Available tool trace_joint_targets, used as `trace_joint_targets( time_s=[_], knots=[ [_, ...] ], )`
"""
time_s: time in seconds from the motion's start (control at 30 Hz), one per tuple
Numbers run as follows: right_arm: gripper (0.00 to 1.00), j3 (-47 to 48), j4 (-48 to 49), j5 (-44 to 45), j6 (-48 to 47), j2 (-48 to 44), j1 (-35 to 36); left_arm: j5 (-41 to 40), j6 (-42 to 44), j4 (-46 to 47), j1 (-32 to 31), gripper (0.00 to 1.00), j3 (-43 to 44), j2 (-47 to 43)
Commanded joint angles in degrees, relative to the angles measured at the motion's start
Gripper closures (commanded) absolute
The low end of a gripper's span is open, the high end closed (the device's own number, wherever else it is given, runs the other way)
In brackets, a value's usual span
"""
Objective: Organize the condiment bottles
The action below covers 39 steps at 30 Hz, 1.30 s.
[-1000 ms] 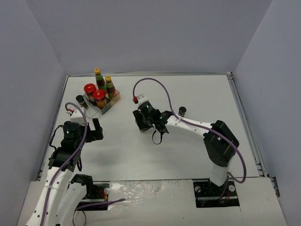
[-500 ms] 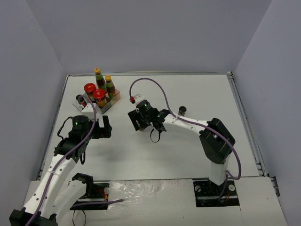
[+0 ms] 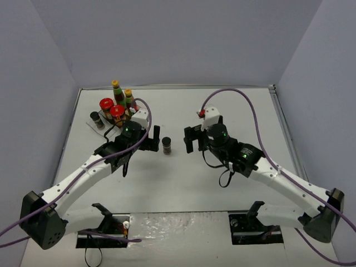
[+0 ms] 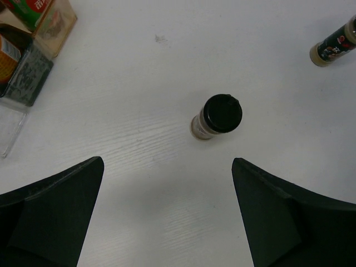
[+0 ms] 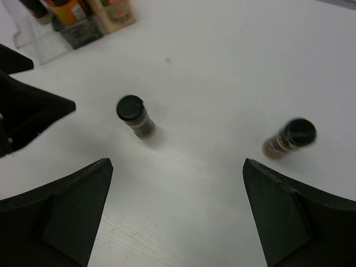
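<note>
Both arms are reached in over the middle of the table [image 3: 245,111], wrists facing each other.

Left gripper [image 3: 154,139]: fingers spread wide, nothing between them. Right gripper [image 3: 189,140]: same, wide apart and holding nothing.

One black-capped spice jar [image 3: 166,146] stands upright on the bare table, right between the two grippers and touching neither. The left wrist view has it dead ahead of the open fingers, just past the tips. The right wrist view has it ahead and off to the left.

Second spice jar [image 5: 290,138] is also loose on the table, further right and well apart from the first. It looks upright, but it's blurred in the right wrist view, so the label is unreadable. From overhead the right arm hides it.

Everything else sits in the stepped rack [image 4: 11,130] near the far-left corner (clear front step, tan back):
- two yellow-capped sauce bottles [image 3: 115,93] on the back row
- two red-lidded jars [image 3: 106,105] just in front of them
- third spice jar [image 3: 98,119] on the low clear step, at the left end

All are upright. The left arm's wrist passes just beside the rack's near-right corner.
</note>
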Motion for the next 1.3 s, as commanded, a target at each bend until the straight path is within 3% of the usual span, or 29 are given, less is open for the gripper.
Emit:
trace_joint_targets(
  time_s=[0.0, 0.17, 0.4, 0.6, 1.1, 1.27],
  knots=[
    [0.00, -7.8, -6.3, 10.6, 5.0, -14.3, -2.4, -4.0, -0.6, 7.5, -2.8, 0.03, 8.6, 9.0],
    [0.00, -10.9, -8.4, 11.3, 6.4, -23.9, -4.1, -5.5, -0.8, 8.2, -5.2, 0.03, 12.5, 18.0],
    [0.00, -10.9, -9.8, 10.9, 5.7, -24.7, -4.3, -9.6, -3.6, 6.5, -7.0, 0.10, 14.7, 23.2],
    [0.00, -10.9, -9.7, 10.7, 5.2, -24.0, -4.4, -11.1, -5.0, 4.0, -7.7, 0.22, 15.5, 25.3],
    [0.00, -10.8, -9.2, 10.3, 5.4, -23.3, -4.4, -11.4, -5.3, 1.2, -8.1, 0.86, 16.3, 23.8],
    [0.00, -10.5, -9.0, 9.9, 5.2, -23.0, -4.4, -16.3, -4.0, -4.9, -7.4, 1.00, 18.5, 19.3]
  ],
)
